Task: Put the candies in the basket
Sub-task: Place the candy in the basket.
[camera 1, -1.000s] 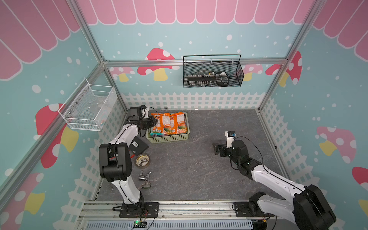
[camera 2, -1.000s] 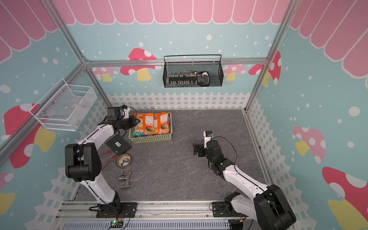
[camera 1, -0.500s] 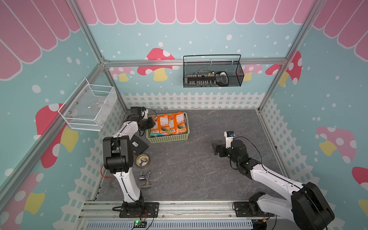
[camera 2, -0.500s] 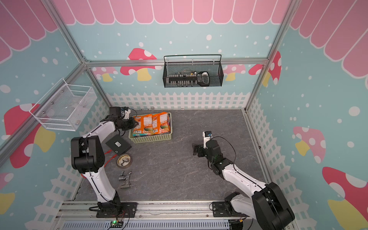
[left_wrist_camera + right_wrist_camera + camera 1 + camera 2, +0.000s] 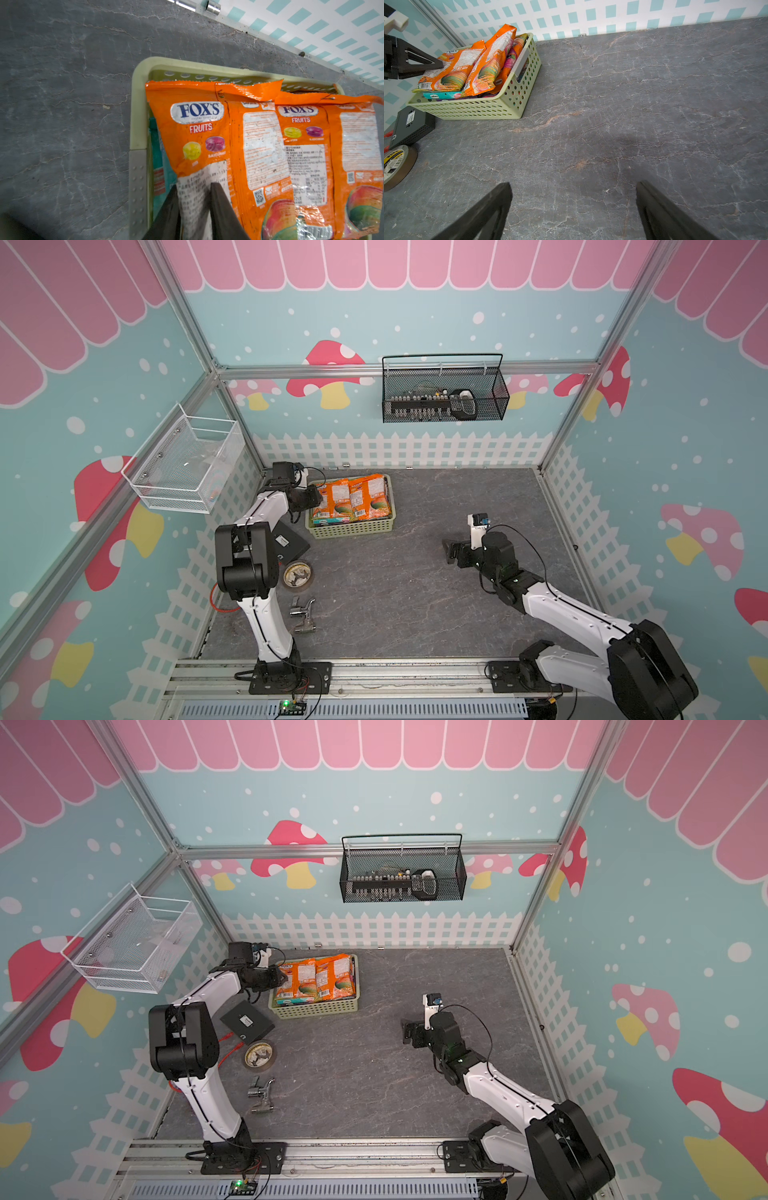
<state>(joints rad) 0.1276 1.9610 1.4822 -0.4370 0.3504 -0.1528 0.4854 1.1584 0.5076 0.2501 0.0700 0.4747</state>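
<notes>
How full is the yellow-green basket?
Full: orange candy bags are piled above the rim of the basket, with a teal bag underneath them.

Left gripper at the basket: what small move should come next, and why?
Probably lift the left gripper straight up, clear of the basket. Its jaws stand apart over the top orange bag, which lies in the basket on other bags, and no bag shows loose on the table. The right gripper is open and empty.
</notes>
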